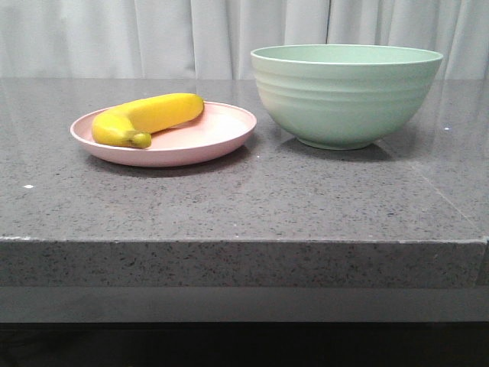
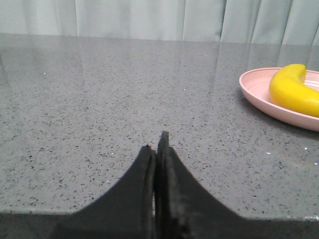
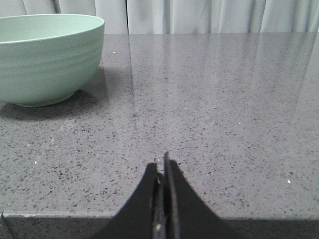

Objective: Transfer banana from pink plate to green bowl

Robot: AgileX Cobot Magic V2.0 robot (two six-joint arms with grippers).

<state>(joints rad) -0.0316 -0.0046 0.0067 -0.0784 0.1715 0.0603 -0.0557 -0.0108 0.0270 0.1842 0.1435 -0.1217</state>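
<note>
Your banana (image 1: 150, 118) lying on the pink plate (image 1: 216, 138), well apart from your left claw (image 2: 156, 144), both claws pressed closed and empty, right claw (image 3: 163, 164) well apart from the green bowl (image 3: 45, 59), speckled grey table (image 1: 244, 195)

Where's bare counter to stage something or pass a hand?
Bare stone runs along the front edge of the counter, before the pink plate and green bowl. Also bare outboard of each, per the wrist views. Tight: the narrow gap between plate and bowl. The banana fills the plate's left half.
</note>
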